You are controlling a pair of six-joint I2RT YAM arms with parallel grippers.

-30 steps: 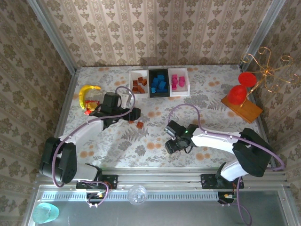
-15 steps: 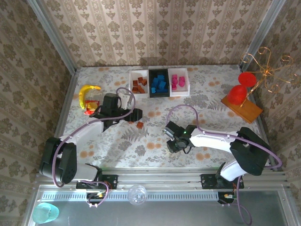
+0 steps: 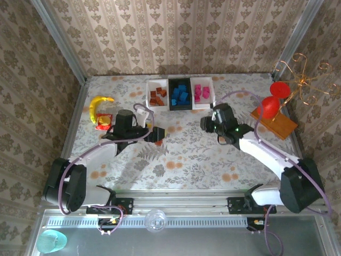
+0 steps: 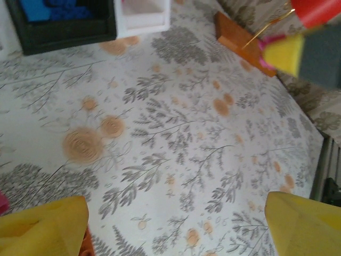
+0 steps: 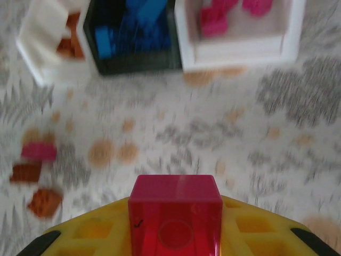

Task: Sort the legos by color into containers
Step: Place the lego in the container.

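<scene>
My right pincer (image 5: 175,241) pinched a glossy magenta-red brick (image 5: 176,202), square, with a faint round mark on its near face. My arm stretched forward over the flowered table (image 5: 160,133), holding the brick near the containers (image 5: 133,66), opposite the pink-filled white tray (image 5: 234,49).

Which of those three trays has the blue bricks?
The black middle tray holds the blue bricks; the left white tray has brown-orange bricks, the right white tray pink bricks.
</scene>
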